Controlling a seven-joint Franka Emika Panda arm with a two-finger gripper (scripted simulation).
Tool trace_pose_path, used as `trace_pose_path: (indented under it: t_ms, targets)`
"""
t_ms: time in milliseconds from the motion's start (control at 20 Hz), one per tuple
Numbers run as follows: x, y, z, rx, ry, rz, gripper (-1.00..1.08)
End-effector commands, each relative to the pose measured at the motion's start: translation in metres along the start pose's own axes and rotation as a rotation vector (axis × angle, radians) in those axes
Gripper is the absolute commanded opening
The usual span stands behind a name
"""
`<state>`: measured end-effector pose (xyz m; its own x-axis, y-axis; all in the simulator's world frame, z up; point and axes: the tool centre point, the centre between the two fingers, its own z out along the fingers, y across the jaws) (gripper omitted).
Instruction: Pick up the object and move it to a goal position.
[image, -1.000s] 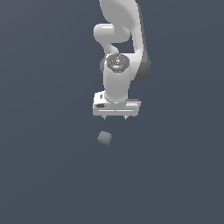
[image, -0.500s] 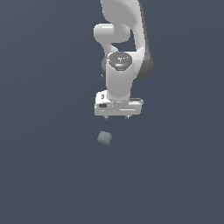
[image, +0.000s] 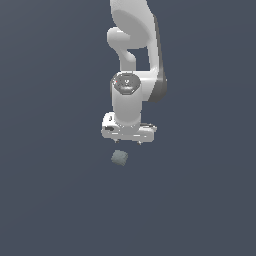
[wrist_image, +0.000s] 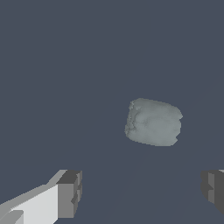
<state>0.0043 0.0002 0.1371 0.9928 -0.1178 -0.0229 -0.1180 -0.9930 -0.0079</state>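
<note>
The white arm (image: 132, 60) reaches down from the top of the exterior view, and its tool (image: 128, 142) points at the dark slate-grey desk (image: 50, 200). The tool's wide white body sits crosswise, with 2 short dark fingertips just showing under it.

The object (image: 119, 158), a small dull grey-green lump with rough, blocky faces, lies on the desk just below the tool in the exterior view, a little toward that view's left of the tool's middle. It is much narrower than the tool body. A gap of bare desk shows between the 2, so nothing touches it.

In the wrist view the object (wrist_image: 153, 121) looks like a rounded cube with a mottled surface and chipped edges. The 2 dark grey fingers (wrist_image: 70, 194) stand well apart at either side of the frame, 1 on a white mount and the other partly cut off by the picture's edge. The tool (wrist_image: 142, 190) is spread wide and has hold of nothing. The object lies beyond the fingertips, not between them, nearer the cut-off finger than the other.
</note>
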Motion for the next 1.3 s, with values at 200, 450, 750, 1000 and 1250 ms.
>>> trace_pose_path:
  t_ms: [200, 450, 750, 1000, 1250]
  targets:
    - [0.021, 0.025, 0.028, -0.003, 0.016, 0.136, 1.00]
    - [0.029, 0.035, 0.040, -0.005, 0.022, 0.189, 1.00]
    - [0.029, 0.036, 0.042, -0.006, 0.022, 0.192, 1.00]
    - [0.029, 0.036, 0.060, -0.006, 0.023, 0.194, 1.00]
    - [0.030, 0.037, 0.085, -0.006, 0.023, 0.196, 1.00]
